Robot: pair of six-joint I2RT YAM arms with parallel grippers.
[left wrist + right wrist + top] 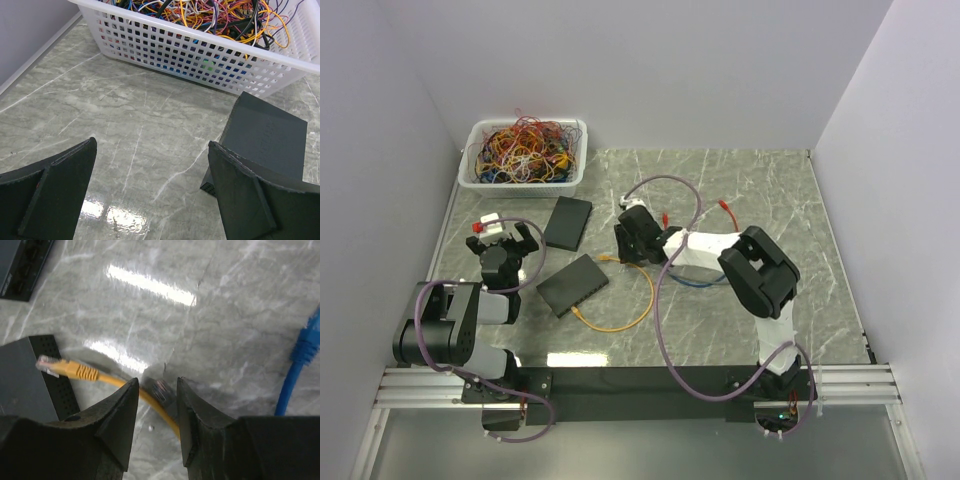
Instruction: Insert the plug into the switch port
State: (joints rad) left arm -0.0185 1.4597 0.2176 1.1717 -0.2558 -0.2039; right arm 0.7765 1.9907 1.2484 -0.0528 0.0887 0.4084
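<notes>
The yellow plug lies flat on the marble bench, its long axis running left-right in the right wrist view. Its clear tip points left at the vented corner of the black switch (contact unclear). The right claw straddles the yellow cable, half-spread, not pinching. The left claw hovers spread wide.
</notes>
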